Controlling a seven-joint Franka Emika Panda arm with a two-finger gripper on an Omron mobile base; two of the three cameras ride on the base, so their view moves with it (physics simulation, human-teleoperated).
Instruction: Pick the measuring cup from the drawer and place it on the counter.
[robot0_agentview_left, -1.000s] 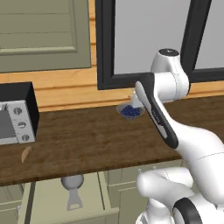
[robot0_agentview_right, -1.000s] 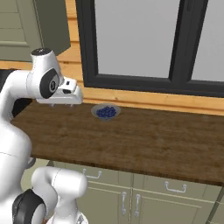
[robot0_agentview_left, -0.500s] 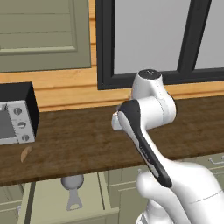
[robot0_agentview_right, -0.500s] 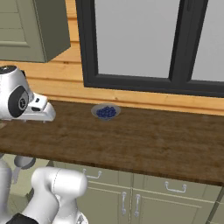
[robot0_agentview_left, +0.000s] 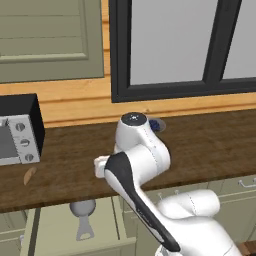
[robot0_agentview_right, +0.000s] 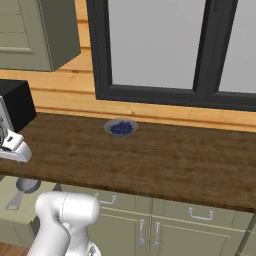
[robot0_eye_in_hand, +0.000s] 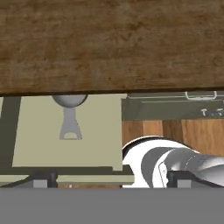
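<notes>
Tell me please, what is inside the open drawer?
The drawer holds the measuring cup, handle pointing outward. The counter edge covers the far part of its bowl and the drawer's back.

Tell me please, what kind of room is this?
A kitchen, rendered in simulation: a long wood-grain counter over pale green cabinets, a toaster oven, and an open drawer holding a measuring cup.

dark counter (robot0_agentview_right: 165, 165), blueberry bowl (robot0_agentview_right: 121, 128), toaster oven (robot0_agentview_left: 17, 131)
</notes>
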